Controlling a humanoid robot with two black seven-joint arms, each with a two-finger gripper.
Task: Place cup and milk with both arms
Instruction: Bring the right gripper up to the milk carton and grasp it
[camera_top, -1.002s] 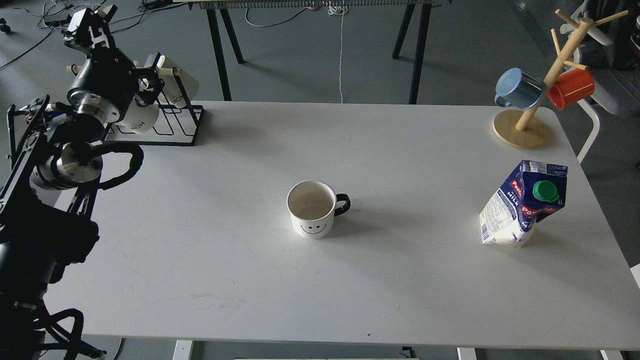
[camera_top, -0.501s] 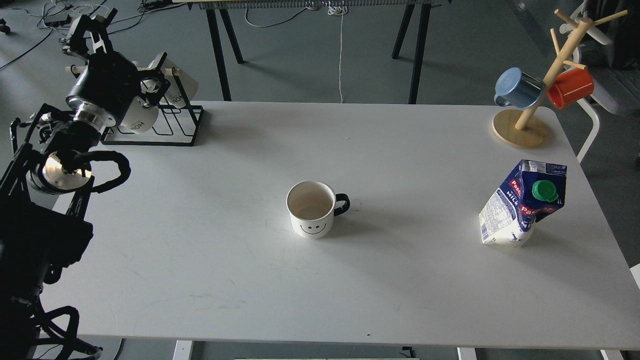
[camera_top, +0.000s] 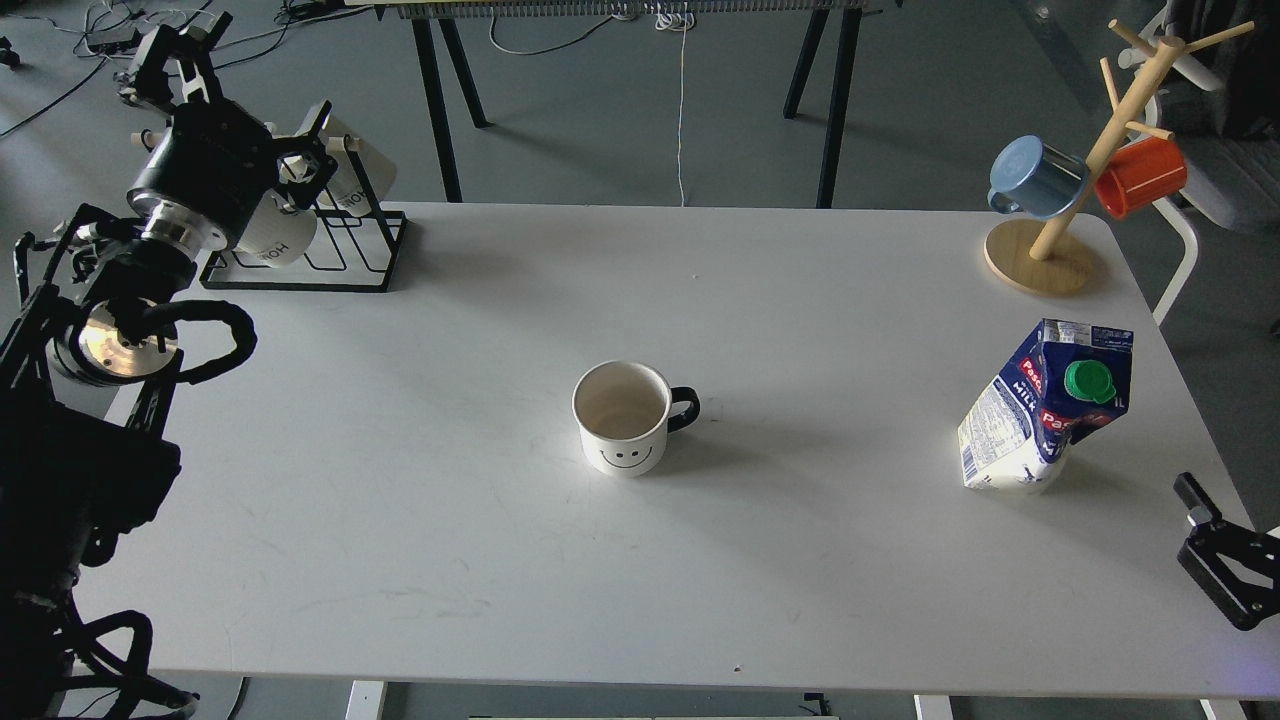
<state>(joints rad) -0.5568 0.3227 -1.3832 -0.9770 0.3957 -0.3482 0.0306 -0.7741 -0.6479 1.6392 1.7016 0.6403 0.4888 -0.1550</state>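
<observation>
The cup (camera_top: 622, 417) stands upright near the middle of the white tabletop (camera_top: 420, 520), a white mug with a smiley face toward the camera and a black handle pointing right; its inside looks empty. Well to its right, near the right edge, the milk carton (camera_top: 1040, 410) stands on its base with a lean, blue and white with a green screw cap (camera_top: 1090, 381) facing the camera. Neither is touched by an arm.

The right gripper (camera_top: 1215, 555) enters at the lower right edge, near the carton but apart from it; only a dark part of it shows, so I cannot tell whether its fingers are spread or closed. The left gripper (camera_top: 172, 60) is at the upper left, raised above the far left corner, well away from the cup; its fingers look parted with nothing between them.

Just beside the left arm, a black wire rack (camera_top: 340, 255) holds white mugs (camera_top: 275, 240). At the far right corner a wooden mug tree (camera_top: 1045, 258) carries a blue mug (camera_top: 1035, 178) and a red mug (camera_top: 1142, 177).
</observation>
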